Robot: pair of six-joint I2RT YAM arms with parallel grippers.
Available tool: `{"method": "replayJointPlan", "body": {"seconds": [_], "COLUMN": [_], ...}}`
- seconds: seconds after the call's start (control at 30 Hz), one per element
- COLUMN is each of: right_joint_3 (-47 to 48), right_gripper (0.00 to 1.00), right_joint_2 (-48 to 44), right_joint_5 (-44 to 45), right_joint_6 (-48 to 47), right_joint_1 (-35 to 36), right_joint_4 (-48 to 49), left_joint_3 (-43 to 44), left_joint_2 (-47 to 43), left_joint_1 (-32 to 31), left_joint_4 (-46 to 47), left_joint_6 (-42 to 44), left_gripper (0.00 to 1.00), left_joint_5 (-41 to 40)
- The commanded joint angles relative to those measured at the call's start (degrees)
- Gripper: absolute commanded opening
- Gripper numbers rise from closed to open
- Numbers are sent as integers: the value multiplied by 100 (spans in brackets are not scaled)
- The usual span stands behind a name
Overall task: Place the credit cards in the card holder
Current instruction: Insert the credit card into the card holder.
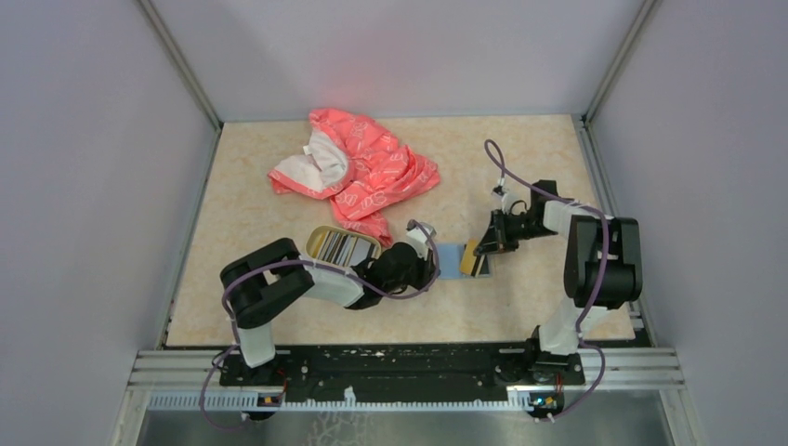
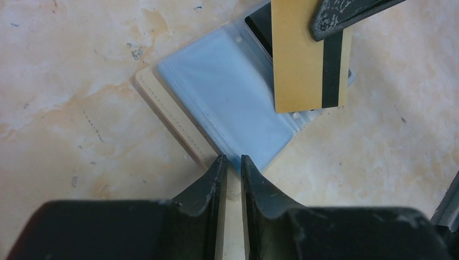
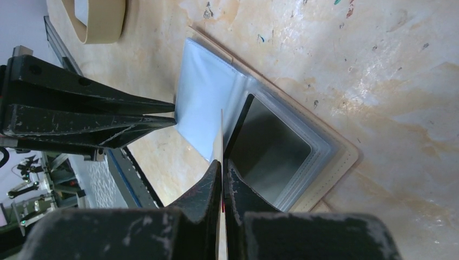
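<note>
**Card holder (image 1: 452,261) open; golden-tan card (image 2: 300,59) poised at its sleeves**

Task item: the card holder lies open on the table (image 1: 269,209), just right of centre in the top view, between the two grippers. Its tan cover faces down and its blue-grey clear sleeves face up.

Left gripper (image 2: 231,165): slightly open at the holder's near tan edge, with the cover visible in the narrow gap between the jaws.

Right gripper (image 3: 223,168): grasping the golden-tan card, which carries a dark stripe. The card stands tilted, its lower edge over the sleeves at the holder's fold. Whether it has entered a pocket cannot be told.

One dark card (image 3: 270,143) sits inside a sleeve on the holder's far half.

The striped cards (image 1: 346,247) lie in the oval gold-rimmed dish (image 1: 313,240), left of centre beside the left arm.

A pink-red patterned cloth (image 1: 358,172) lies crumpled above the dish.
</note>
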Motion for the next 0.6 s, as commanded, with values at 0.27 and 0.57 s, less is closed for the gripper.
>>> {"method": "replayJointPlan", "body": {"seconds": [0.27,0.57], "right_joint_3": [225,166], "right_gripper": [0,0], "right_joint_2": [-100,-369], "right_joint_5": [33,-237], "right_joint_6": [75,143], "right_joint_1": [-122,-188], "right_joint_4": [90,241], "left_joint_3": [251,294], "left_joint_2": [199,236], "left_joint_1": [-6,-3], "left_joint_4": [-686,-1010], "left_joint_6": [-187,-282], "left_gripper": [19,13], "left_joint_5": [-249,-458]}}
